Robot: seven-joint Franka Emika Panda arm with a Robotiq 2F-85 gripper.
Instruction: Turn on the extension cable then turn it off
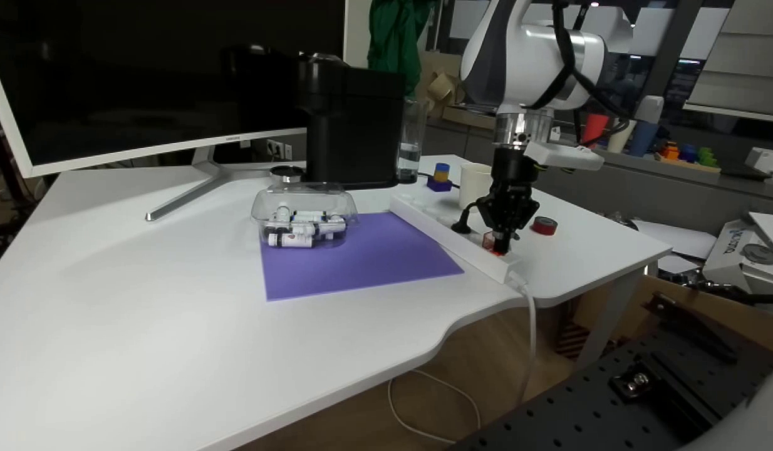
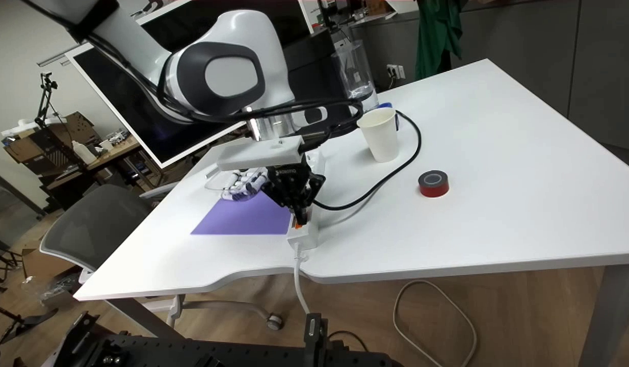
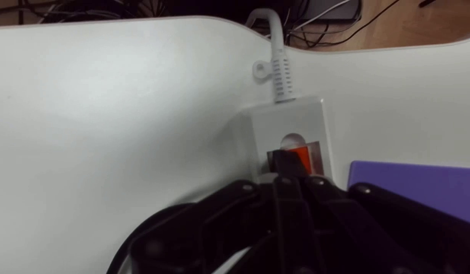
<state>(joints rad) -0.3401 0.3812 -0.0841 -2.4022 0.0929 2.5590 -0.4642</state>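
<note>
The extension cable (image 1: 446, 238) lies on the white table, a long narrow white strip with a black plug (image 1: 463, 224) in it. From its near end a white cord (image 2: 298, 285) drops over the table edge. My gripper (image 3: 290, 158) is shut, with nothing held between its fingers. In the wrist view its tips cover the left part of the bright red-orange switch (image 3: 306, 159), framed by a clear surround. Both exterior views also put the gripper (image 2: 301, 222) down at that switch; whether the tips press it I cannot tell.
Beside the strip lies a purple mat (image 1: 355, 260) with a clear box (image 1: 305, 213) of several small tubes. A paper cup (image 2: 379, 135) and a red tape roll (image 2: 433, 184) stand on the strip's opposite side. Behind are a black machine (image 1: 355, 125) and a monitor (image 1: 142, 75).
</note>
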